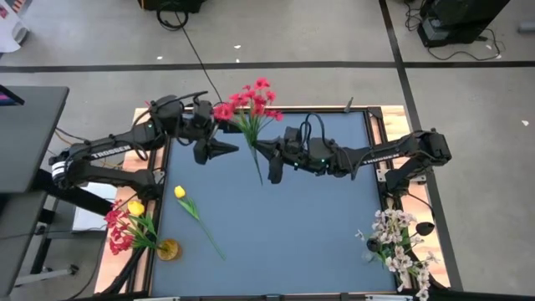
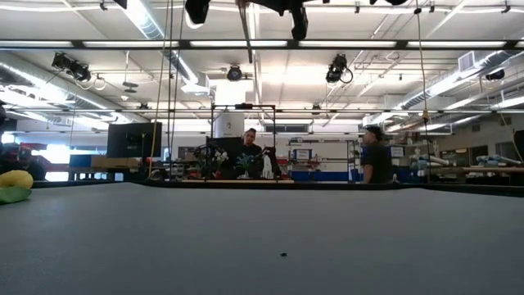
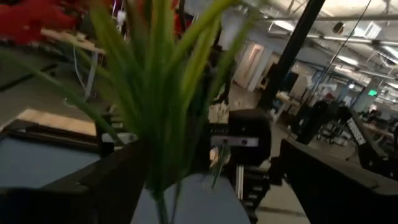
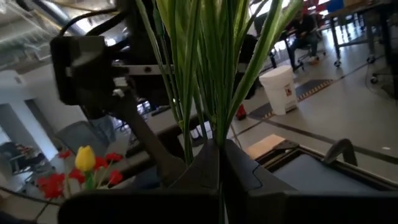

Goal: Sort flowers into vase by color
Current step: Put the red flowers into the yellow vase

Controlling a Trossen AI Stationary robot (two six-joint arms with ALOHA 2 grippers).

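The right gripper (image 1: 266,153) is pinched shut on the stalk of a red flower (image 1: 249,102) and holds it up high over the far side of the table (image 1: 292,217). The left gripper (image 1: 224,150) is close beside it with its fingers wide apart, holding nothing. A vase (image 1: 168,248) with red and yellow flowers stands at the near left corner. The stalk is thin, so I think it could slip or get knocked loose if the two grippers bump.

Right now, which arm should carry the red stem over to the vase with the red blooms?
Left, probably. The right gripper holds the red flower, but the left gripper sits open beside it, nearer the vase.
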